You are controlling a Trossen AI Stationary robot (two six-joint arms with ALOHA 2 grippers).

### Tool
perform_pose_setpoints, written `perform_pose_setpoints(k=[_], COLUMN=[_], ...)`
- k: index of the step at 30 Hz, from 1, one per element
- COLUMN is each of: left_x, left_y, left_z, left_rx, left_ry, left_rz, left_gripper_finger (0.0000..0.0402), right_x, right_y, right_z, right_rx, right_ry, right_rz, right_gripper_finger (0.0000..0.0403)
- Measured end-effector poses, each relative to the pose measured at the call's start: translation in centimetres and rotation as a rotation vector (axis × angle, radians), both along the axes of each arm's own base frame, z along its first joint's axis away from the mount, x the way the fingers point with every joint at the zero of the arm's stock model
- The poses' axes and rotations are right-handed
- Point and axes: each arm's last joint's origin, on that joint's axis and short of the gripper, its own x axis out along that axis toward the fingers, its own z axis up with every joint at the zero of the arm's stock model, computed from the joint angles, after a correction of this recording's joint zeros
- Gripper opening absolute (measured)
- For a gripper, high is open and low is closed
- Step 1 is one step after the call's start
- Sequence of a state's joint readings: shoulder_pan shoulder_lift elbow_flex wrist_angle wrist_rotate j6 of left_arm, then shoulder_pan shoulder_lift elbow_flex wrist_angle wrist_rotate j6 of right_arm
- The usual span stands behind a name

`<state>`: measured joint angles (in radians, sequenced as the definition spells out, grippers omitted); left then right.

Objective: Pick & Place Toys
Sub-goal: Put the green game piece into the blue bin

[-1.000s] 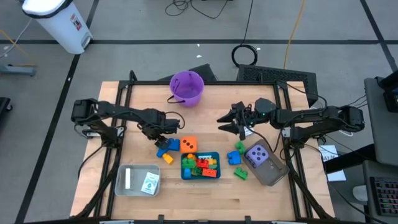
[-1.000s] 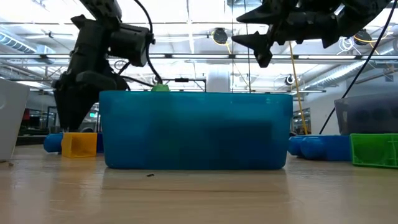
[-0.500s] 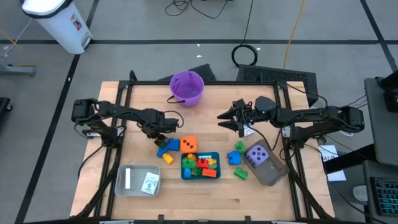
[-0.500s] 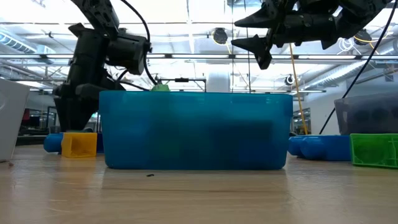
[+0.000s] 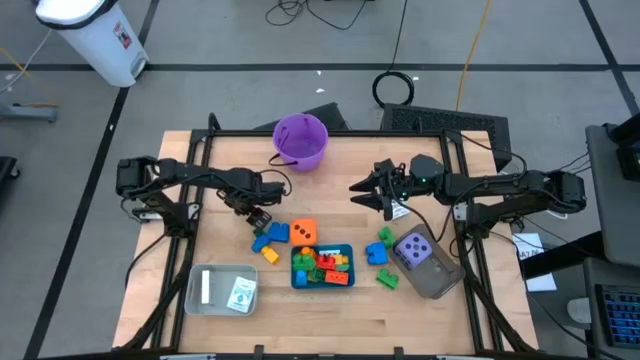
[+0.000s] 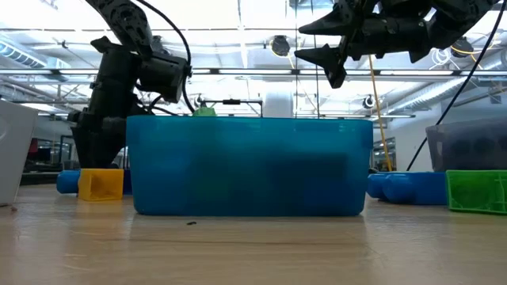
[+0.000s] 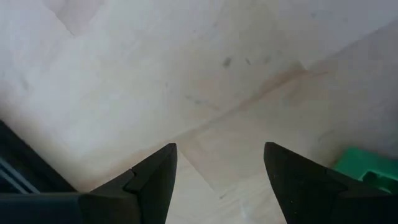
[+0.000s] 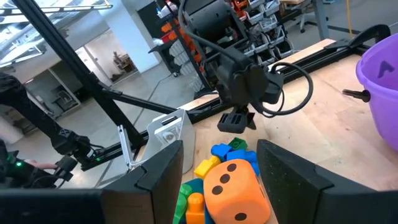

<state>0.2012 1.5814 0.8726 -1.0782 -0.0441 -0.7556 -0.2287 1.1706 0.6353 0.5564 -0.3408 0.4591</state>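
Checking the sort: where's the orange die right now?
In the high view the orange die sits on the table near the middle, just above the blue tray, with blue bricks at its left.

- Robotics lab or workshop: taped concrete floor [image 5: 250, 60], cables [image 5: 395, 88] trailing over it.
- Ceiling trusses [image 6: 238, 73], metal racking [image 8: 249, 25], black-framed wooden bench [image 5: 340, 190].

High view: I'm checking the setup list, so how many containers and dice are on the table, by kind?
Buckets: 1, the purple bucket
Trays: 3, the teal tray, the grey tray and the clear tray
Dice: 2, the orange die on the table and the purple die in the clear tray
Total: 6
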Motion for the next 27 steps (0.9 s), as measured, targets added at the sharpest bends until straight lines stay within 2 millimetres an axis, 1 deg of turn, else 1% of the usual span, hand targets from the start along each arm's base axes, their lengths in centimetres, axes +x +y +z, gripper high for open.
perform_pose_setpoints(k=[2, 6, 10, 16, 27], left_x=[-0.02, 0.04, 0.13, 0.46, 0.72], left_y=[0.17, 0.0, -0.45, -0.65, -0.3], left_z=[-0.01, 0.16, 0.33, 0.28, 0.19], left_rx=[-0.033, -0.155, -0.227, -0.189, -0.065], left_ry=[-0.007, -0.051, -0.069, -0.077, -0.093], left_rz=[-0.01, -0.013, 0.102, 0.253, 0.364], left_gripper_finger=[0.0246, 0.0246, 0.0246, 0.0246, 0.0246], right_x=[0.0, 0.0, 0.0, 0.0, 0.0], right_y=[0.0, 0.0, 0.0, 0.0, 0.0], right_z=[0.0, 0.0, 0.01, 0.01, 0.01], right_rx=[0.0, 0.0, 0.0, 0.0, -0.028], right_ry=[0.0, 0.0, 0.0, 0.0, -0.004], right_rz=[0.0, 0.0, 0.0, 0.0, 0.003], right_gripper_finger=[0.0196, 0.0196, 0.0196, 0.0196, 0.0196])
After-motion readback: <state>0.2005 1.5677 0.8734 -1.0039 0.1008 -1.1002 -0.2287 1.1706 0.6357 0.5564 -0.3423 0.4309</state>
